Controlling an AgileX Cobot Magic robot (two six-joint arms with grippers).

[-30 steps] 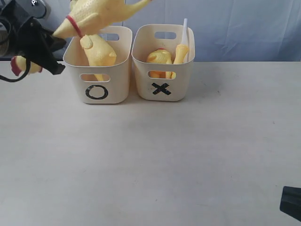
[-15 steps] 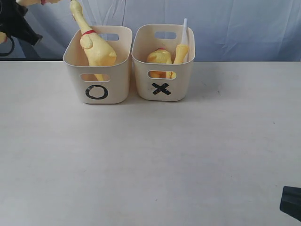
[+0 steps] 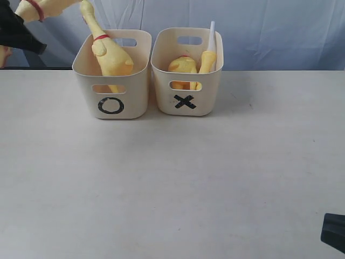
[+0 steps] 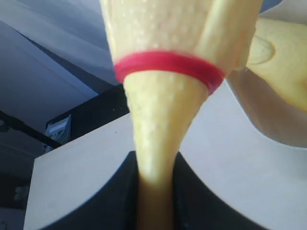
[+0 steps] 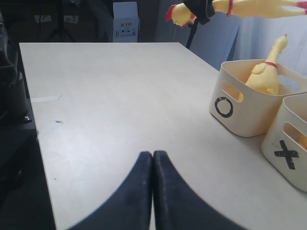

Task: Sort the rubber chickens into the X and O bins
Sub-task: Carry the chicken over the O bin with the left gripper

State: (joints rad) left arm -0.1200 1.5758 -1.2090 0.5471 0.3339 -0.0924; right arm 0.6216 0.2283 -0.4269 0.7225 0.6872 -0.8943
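A long yellow rubber chicken (image 4: 163, 57) with pimpled skin and a red ring round its neck hangs in the air, clear of the pale worktop (image 3: 172, 178). The dark left fingers (image 4: 112, 201) pinch its thin neck from both sides, between the red ring and the head. In the right wrist view its red-combed head sticks out on one side of the grip and its body on the other. In the exterior view it sits at the top left corner, higher than and left of the cream plastic bin marked with a black O (image 3: 110, 105). A second yellow chicken (image 3: 110, 56) stands in that bin, neck up. Just beside it, the matching bin marked with a black X (image 3: 185, 102) holds more yellow bodies (image 3: 183, 65), and a white tube (image 3: 211, 32) rises above its rim. The right fingers (image 5: 141, 191) are pressed together on nothing, high over the worktop and well apart from both bins.
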